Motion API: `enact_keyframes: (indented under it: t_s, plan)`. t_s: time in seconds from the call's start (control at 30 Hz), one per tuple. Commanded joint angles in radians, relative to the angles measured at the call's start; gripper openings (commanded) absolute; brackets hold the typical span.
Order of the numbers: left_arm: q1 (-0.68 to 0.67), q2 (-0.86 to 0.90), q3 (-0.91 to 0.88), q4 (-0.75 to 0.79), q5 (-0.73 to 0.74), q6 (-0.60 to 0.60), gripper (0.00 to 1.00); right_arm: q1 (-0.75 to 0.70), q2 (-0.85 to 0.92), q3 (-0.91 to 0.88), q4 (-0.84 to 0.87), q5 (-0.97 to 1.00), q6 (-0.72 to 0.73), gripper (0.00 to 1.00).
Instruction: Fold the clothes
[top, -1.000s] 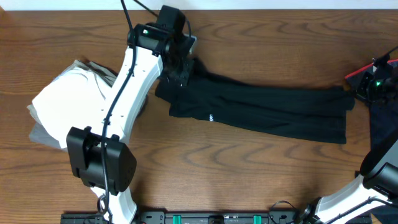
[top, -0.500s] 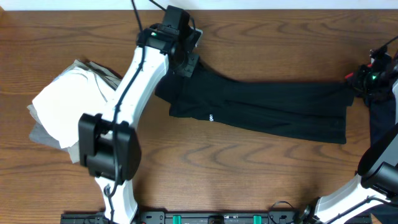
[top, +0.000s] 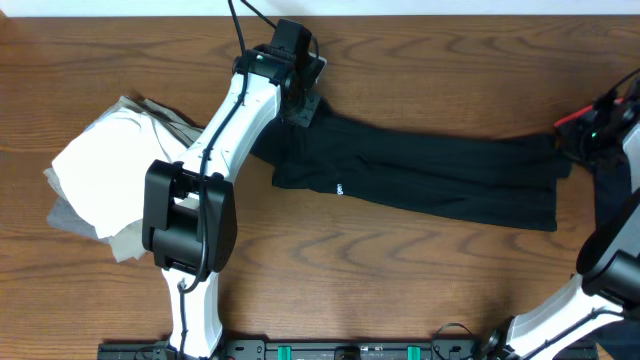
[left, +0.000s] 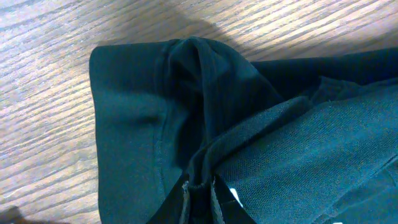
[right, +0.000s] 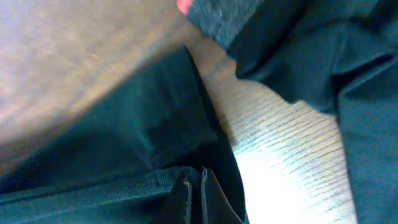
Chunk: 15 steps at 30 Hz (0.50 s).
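Moved: the left arm (top: 190, 220) has swung its dark joint block up and toward 3 o'clock since a second ago, and the left gripper (top: 296, 100) has crept a little toward 1 o'clock with the cloth it holds; the rest of the shirt lies as before.
Left gripper: at the shirt's 10 o'clock corner in the overhead view. In the left wrist view the fingers (left: 186, 198) sit almost together with a ridge of black fabric nipped between them, and the sleeve hem fans out on the wood toward 9 o'clock.
Right gripper (top: 586, 136): at the shirt's 3 o'clock end. In the right wrist view the fingers (right: 188, 190) are pressed close on a folded black edge, with bare wood showing toward 3 o'clock.
Black T-shirt (top: 440, 175): folded lengthwise into a long band on the table (top: 400, 280), running from 10 o'clock to 4 o'clock, stretched between the two grippers.
White logo (top: 338, 188): near the band's lower edge, toward the 9 o'clock end.
White and grey pile (top: 95, 170): folded, at 9 o'clock, well apart from the shirt, partly under the left arm.
Second black garment (top: 612, 205): at the 3 o'clock edge of the table, just beside the shirt's end.
Red edge (top: 568, 119): a thin strip close to the right gripper, toward 10 o'clock of it; which garment it belongs to is unclear.
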Motion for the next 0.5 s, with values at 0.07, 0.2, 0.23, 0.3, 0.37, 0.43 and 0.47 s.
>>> enact_keyframes:
  t_s: [0.07, 0.2, 0.23, 0.3, 0.37, 0.43, 0.47]
  plan:
    - [0.005, 0.004, -0.003, 0.008, -0.025, 0.021, 0.12, 0.001, 0.063, -0.013, 0.026, 0.022, 0.024, 0.02]
    - [0.006, 0.005, -0.003, 0.034, -0.026, 0.021, 0.17, 0.001, 0.073, -0.013, 0.056, 0.018, 0.039, 0.11]
    - [0.006, 0.005, -0.003, 0.043, -0.026, 0.020, 0.17, 0.001, 0.074, -0.013, 0.060, 0.018, 0.044, 0.15]
    - [0.006, 0.005, -0.003, 0.053, -0.026, 0.020, 0.16, 0.001, 0.074, -0.013, 0.062, 0.018, 0.046, 0.33]
    - [0.006, 0.005, -0.003, 0.055, -0.027, 0.020, 0.29, -0.002, 0.074, -0.013, 0.065, 0.018, 0.046, 0.46]
    - [0.010, 0.004, -0.002, 0.054, -0.059, 0.005, 0.40, -0.011, 0.074, -0.011, 0.062, 0.012, 0.047, 0.51]
    - [0.013, 0.004, 0.002, 0.051, -0.081, -0.019, 0.49, -0.021, 0.074, -0.011, 0.058, -0.005, 0.049, 0.52]
